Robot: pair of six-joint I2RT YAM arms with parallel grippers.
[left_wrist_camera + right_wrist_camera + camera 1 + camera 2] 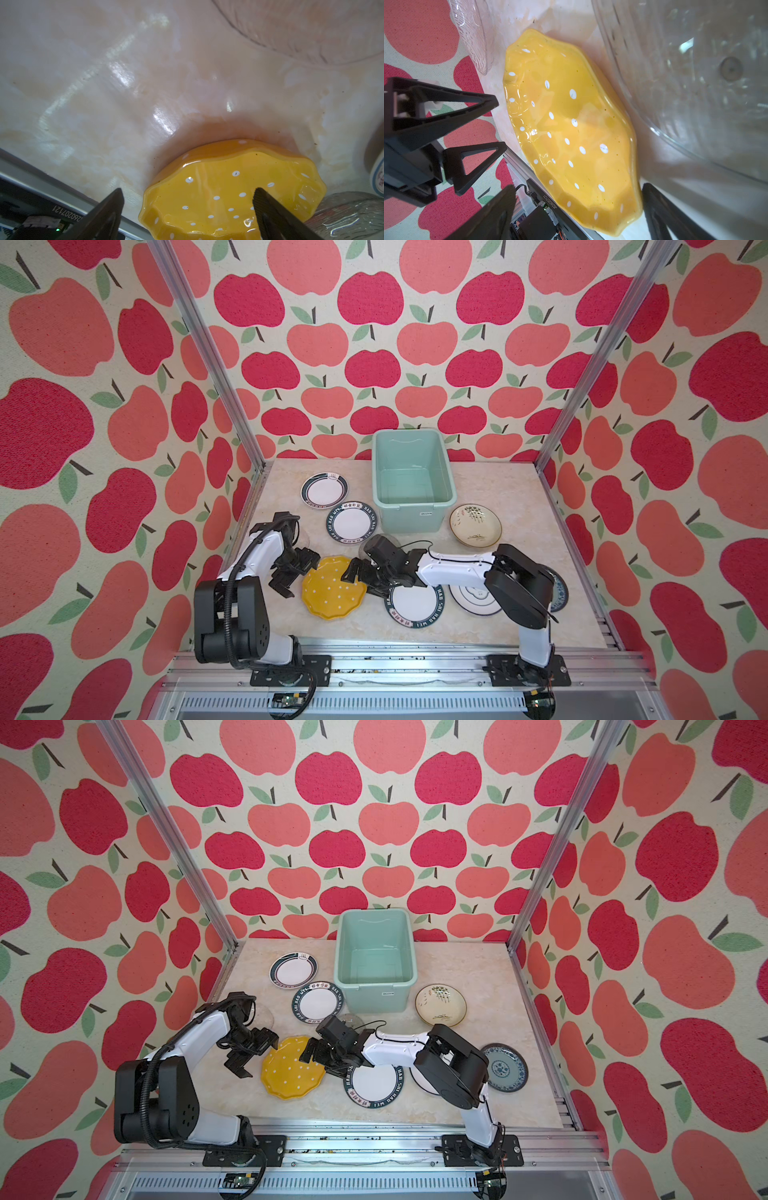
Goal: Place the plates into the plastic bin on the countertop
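In both top views the bin (407, 518) stands at the back of the countertop (511, 489). The plates lie outside it on that surface: three green-rimmed plates (324, 490), a cream plate (476, 526), and the yellow plate (332, 593) at the front. The left gripper (291, 578) and right gripper (358, 578) flank the yellow plate, both spread wide and holding nothing. In a top view the right arm hides most of the blue plate (561, 595); in a top view the blue plate (503, 1067) shows nearly whole.

The left wrist view shows that gripper's fingers (108, 212) far apart, one over the bare counter and one over the yellow plate (232, 187). A ribbed glass plate (349, 216) is cut off at the frame's edge.

In the right wrist view the yellow plate's (571, 128) near rim lies between the right gripper's spread fingers (654, 203); contact cannot be told. The left gripper's fingers (481, 101) show beyond the plate. A large glass plate (685, 83) beside it is blurred.
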